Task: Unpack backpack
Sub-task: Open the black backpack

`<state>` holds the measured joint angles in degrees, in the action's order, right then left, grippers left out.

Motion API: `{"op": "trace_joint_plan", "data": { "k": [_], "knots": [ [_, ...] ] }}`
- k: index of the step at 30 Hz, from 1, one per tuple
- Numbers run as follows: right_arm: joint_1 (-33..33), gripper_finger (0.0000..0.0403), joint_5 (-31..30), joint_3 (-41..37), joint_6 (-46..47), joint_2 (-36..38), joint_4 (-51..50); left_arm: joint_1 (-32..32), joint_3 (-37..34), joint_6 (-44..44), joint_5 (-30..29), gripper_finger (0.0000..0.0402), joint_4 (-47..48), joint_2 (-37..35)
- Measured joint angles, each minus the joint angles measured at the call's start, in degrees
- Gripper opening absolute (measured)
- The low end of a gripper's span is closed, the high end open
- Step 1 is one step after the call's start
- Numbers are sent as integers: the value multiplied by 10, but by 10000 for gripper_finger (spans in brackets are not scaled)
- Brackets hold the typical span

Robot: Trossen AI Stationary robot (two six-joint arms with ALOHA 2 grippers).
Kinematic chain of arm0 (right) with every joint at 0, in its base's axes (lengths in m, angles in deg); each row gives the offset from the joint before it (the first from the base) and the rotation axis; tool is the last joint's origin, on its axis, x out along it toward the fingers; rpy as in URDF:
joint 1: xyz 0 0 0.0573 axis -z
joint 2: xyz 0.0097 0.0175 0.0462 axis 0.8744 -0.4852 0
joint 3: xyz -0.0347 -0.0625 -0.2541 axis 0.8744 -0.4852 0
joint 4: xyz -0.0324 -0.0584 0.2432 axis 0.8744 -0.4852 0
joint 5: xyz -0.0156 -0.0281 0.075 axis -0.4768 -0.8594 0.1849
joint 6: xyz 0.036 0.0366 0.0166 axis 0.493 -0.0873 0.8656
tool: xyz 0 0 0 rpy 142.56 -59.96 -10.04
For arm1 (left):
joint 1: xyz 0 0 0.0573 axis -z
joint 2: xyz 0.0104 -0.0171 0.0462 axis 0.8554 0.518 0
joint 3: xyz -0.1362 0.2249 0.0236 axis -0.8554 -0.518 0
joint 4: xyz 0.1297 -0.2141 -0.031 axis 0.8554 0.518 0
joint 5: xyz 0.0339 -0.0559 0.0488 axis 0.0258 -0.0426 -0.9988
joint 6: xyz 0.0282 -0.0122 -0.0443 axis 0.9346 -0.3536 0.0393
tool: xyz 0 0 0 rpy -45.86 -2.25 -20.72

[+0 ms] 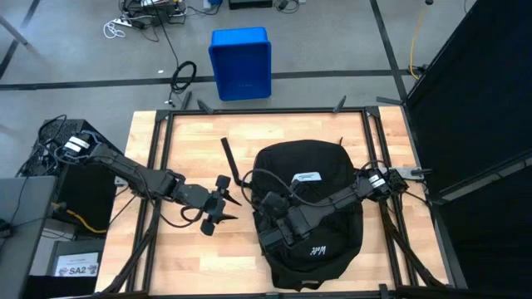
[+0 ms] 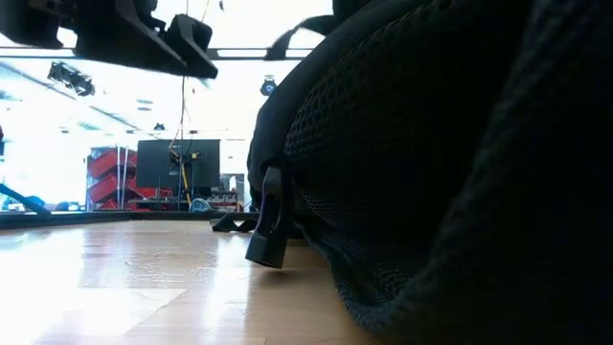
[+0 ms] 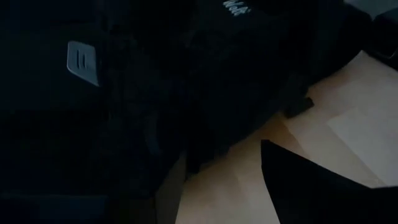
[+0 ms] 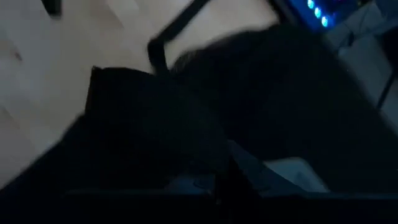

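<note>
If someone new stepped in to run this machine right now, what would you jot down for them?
Left claw: open, holding nothing, over bare table just left of the backpack.
Right claw: shut, reaching across the backpack's top to its left side; whether it pinches fabric or a zip cannot be told.
Backpack: lying flat mid-table, label facing up, a loose strap trailing to its left.
Blue bin: on the floor beyond the table.
Done: nothing shows as taken out.
Left: open the backpack and take out whatever is inside.
</note>
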<state>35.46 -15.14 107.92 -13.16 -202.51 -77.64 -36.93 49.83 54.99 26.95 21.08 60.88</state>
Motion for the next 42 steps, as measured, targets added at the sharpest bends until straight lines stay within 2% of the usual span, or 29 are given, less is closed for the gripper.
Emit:
{"op": "trace_joint_plan", "data": {
  "k": [8,12,15,20,25,28,32,34,37,42],
  "knots": [
    [12,0,17,-111,115,-1,-2,0,-33,-21,11,181,-37,0],
    [12,17,24,-146,151,-1,-2,0,-44,-22,12,181,-57,0],
    [12,50,36,-153,151,-1,-1,0,-46,-22,12,181,-59,0],
    [9,136,36,-150,133,3,0,0,-46,-22,13,181,-61,0],
    [8,221,3,-139,121,34,0,0,-46,-24,13,181,-62,0],
    [9,253,-23,-136,119,68,-1,0,-46,-24,13,181,-60,0],
    [0,272,-67,-136,126,112,7,0,-46,-26,13,181,-58,0],
    [-7,274,-87,-136,108,122,38,0,-46,-26,20,181,-59,0],
    [-17,271,-94,-136,23,122,127,0,-46,-29,53,181,-73,1],
    [-35,247,-44,-156,-203,107,347,3,-46,-37,103,181,-109,33]
  ]
}}
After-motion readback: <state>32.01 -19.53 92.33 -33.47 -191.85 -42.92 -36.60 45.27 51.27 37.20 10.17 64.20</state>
